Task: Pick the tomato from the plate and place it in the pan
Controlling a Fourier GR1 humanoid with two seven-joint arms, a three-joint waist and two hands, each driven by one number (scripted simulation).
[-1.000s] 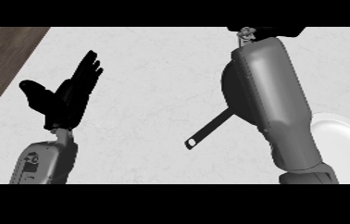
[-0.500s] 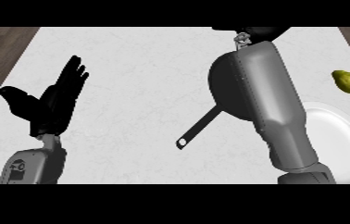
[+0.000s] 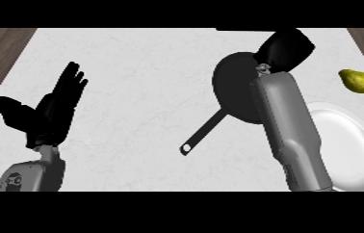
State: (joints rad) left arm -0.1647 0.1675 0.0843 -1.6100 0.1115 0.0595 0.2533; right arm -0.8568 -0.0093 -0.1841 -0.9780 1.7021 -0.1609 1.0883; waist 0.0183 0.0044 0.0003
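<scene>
Hovering over the pan, the right robot hand is open or closed, I cannot tell. The left robot hand rests open, upright.

Yellow-green pear at counter's right edge, toward far side. Counter white, marbled. Brown wood strip beyond far left corner.

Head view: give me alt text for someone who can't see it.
The right hand hangs at the far rim of a black pan, its forearm covering the pan's right side. A white plate and a yellow-green fruit lie at right; the left hand rests open at left.
</scene>
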